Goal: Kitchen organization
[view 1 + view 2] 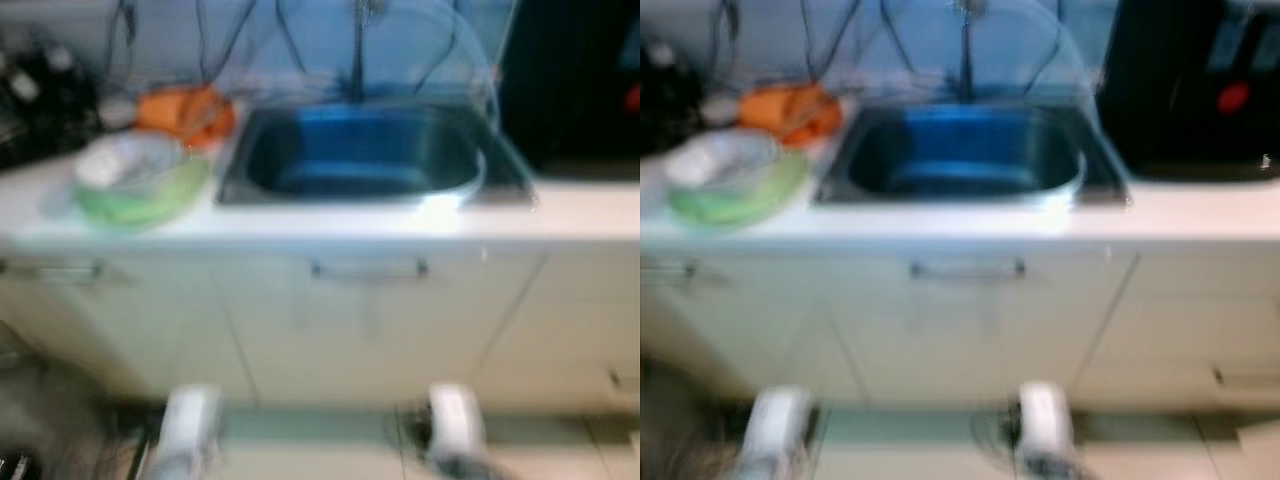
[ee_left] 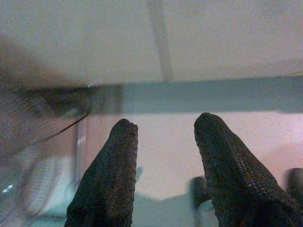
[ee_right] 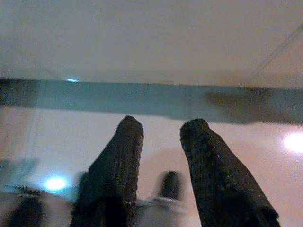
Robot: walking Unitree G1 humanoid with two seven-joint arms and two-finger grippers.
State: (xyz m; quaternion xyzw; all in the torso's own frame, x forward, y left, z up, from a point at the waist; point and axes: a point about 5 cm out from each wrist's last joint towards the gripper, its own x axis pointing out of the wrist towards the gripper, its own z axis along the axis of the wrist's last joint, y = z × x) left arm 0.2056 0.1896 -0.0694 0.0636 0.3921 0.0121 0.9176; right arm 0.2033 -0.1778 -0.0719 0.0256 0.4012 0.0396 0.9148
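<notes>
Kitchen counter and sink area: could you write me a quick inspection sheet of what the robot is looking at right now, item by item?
Surface: white counter with a steel sink set in it; view blurred.
Job's things: green plate left of the sink, a white bowl on it; an orange item behind it.
Clutter: dark objects at the far left, too blurred to name.
Grippers: left gripper and right gripper low before the cabinets, fingers apart, holding nothing.
Cables: dark cords hang on the wall behind the sink.
Surroundings: white cabinet doors, pale floor, black appliance on the right.
</notes>
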